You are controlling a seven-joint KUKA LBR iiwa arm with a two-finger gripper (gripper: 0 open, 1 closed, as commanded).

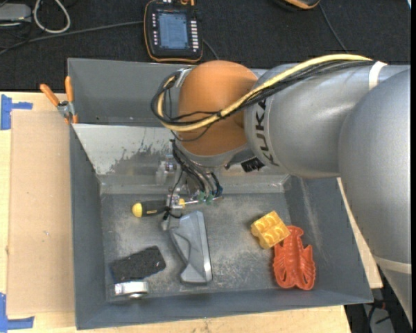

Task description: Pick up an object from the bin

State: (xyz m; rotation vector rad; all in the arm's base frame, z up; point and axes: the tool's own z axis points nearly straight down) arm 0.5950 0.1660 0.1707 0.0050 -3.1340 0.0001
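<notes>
My gripper (175, 203) hangs below the orange wrist cover, low in the middle of the bin near the back wall. It is right at the right end of a small screwdriver (148, 209) with a yellow and black handle, which lies flat pointing right. Whether it touches the screwdriver I cannot tell. Just below the gripper lies a long grey plastic piece (193, 246), reaching toward the front of the bin.
A black rough pad (138, 262) and a small silver part (130, 289) lie at the front left. A yellow block (269, 229) and a red toy lobster (293, 259) lie to the right. The arm covers the bin's upper right.
</notes>
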